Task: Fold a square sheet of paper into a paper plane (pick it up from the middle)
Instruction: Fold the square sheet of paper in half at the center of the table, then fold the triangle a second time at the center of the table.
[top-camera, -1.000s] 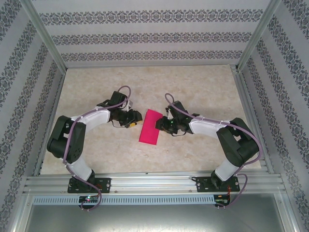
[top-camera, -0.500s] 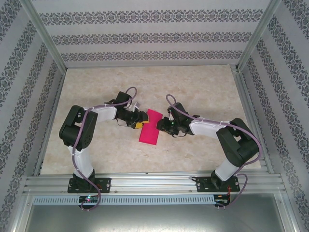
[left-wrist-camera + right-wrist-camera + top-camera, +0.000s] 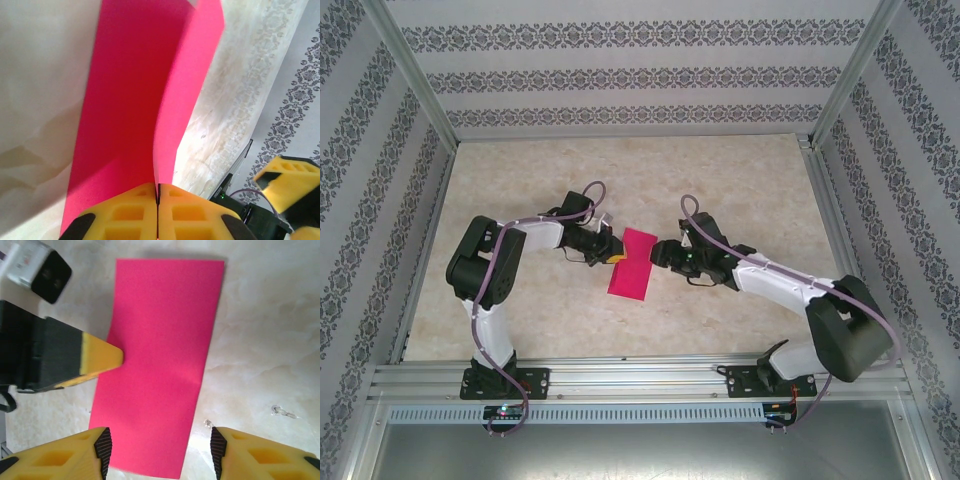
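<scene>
Top external view is showing the square sheet of paper (image 3: 632,263), creased to a narrow magenta rectangle, lying near the middle of the counter (image 3: 740,190) between the two arms. The left hand (image 3: 615,251) is reaching in from 9 o'clock with its yellow fingers (image 3: 130,215) pressed together, pinching the sheet's long edge (the left wrist view is showing one pink layer rising off the layer beneath). The right hand (image 3: 661,253) is moving at 3 o'clock with its fingers spread apart, gripping nothing; in its own wrist view it is poised over one short end of the sheet. Judging from this, a layer is being lifted for the next fold. Doing it well is probably calling for a slow, even lift, so the thin paper is not tearing or slipping from the pinch. The right hand should be pinning the lower layer flat and keeping the crease straight.
</scene>
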